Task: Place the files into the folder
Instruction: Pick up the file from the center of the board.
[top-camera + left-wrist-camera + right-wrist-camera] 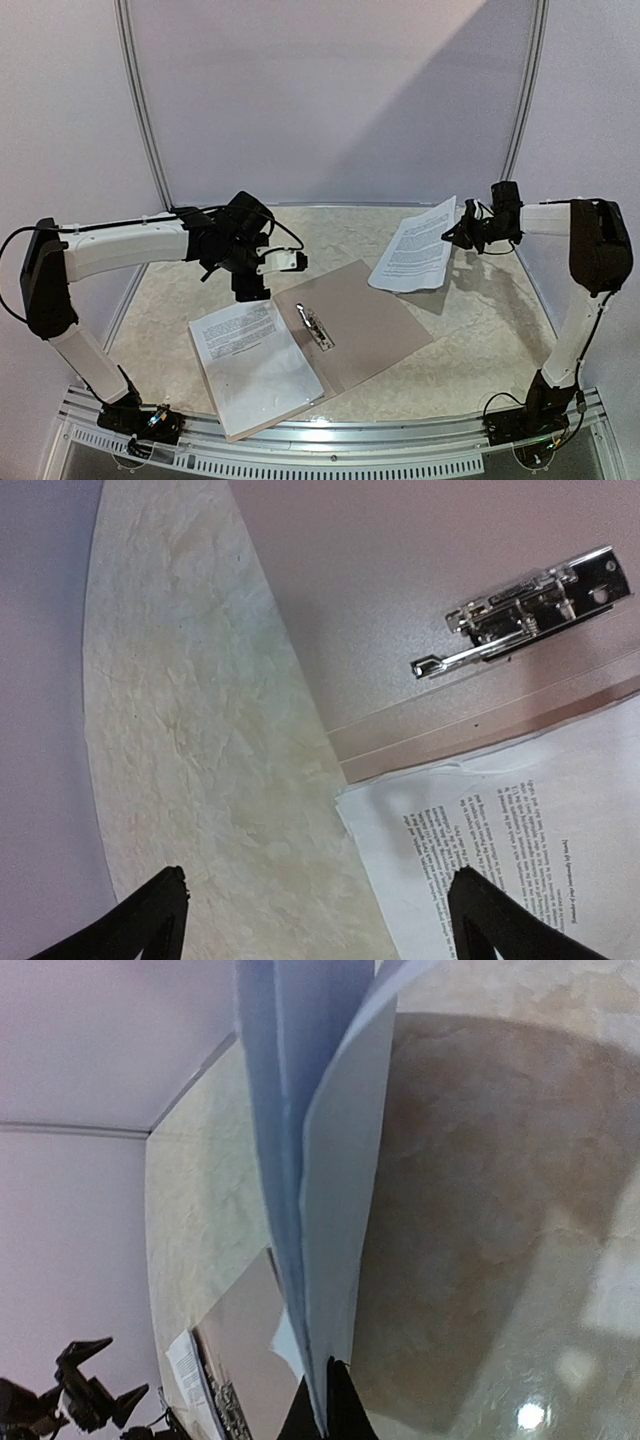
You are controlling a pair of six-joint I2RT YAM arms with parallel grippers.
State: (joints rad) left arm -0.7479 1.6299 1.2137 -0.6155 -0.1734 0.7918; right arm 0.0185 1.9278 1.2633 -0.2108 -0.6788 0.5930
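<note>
The tan folder (370, 310) lies open on the table, its metal clip (315, 327) beside the spine. A stack of files (250, 360) lies on its left leaf; the right leaf is bare. My right gripper (462, 235) is shut on the edge of more files (415, 250), holding them lifted over the table at the back right. In the right wrist view these files (320, 1160) rise edge-on from the shut gripper (325, 1400). My left gripper (318, 877) hangs open over the far corner of the stacked files (520, 820), near the clip (520, 605), holding nothing.
The marbled tabletop (480, 330) is ringed by white walls and two thin metal poles (145, 110). The right wrist view shows the folder (245, 1340) and the left arm (90, 1390) far off at lower left.
</note>
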